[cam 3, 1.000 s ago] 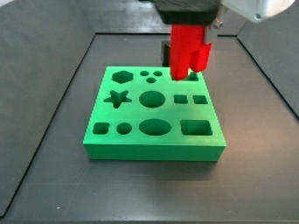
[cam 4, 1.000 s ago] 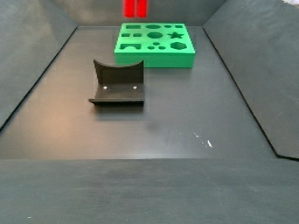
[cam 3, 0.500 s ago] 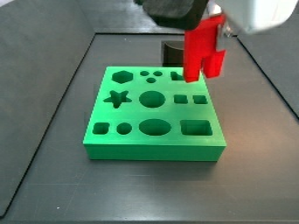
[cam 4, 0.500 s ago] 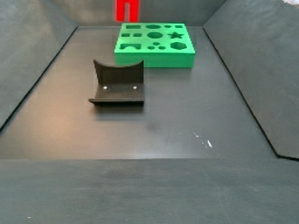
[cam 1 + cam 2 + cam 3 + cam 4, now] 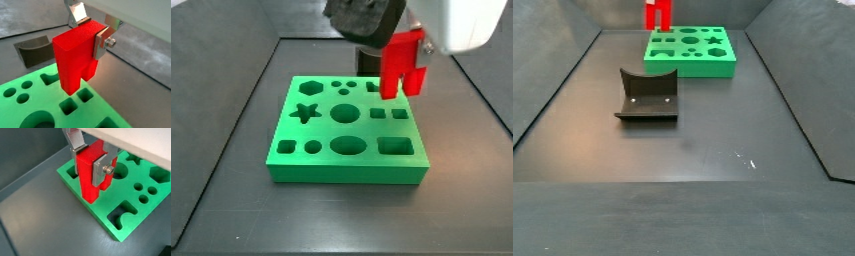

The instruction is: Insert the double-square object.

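Note:
The double-square object (image 5: 401,63) is a bright red block with two square legs. My gripper (image 5: 393,38) is shut on its upper part and holds it upright, slightly tilted, in the air. It hangs over the far right corner of the green board (image 5: 349,150) with shaped holes. In both wrist views the silver fingers (image 5: 101,44) (image 5: 99,172) clamp the block (image 5: 73,57) (image 5: 88,175) from two sides, and its lower end hovers above the board (image 5: 20,107) (image 5: 127,223). In a side view the block (image 5: 657,13) shows behind the board (image 5: 691,62).
The dark fixture (image 5: 648,96) stands on the grey floor in front of the board; it also shows in a wrist view (image 5: 32,52). Raised bin walls (image 5: 553,90) run along both sides of the floor.
The gripper has carried the red block sideways and slightly down, from over the board's back row toward its far corner. The grip is unchanged.

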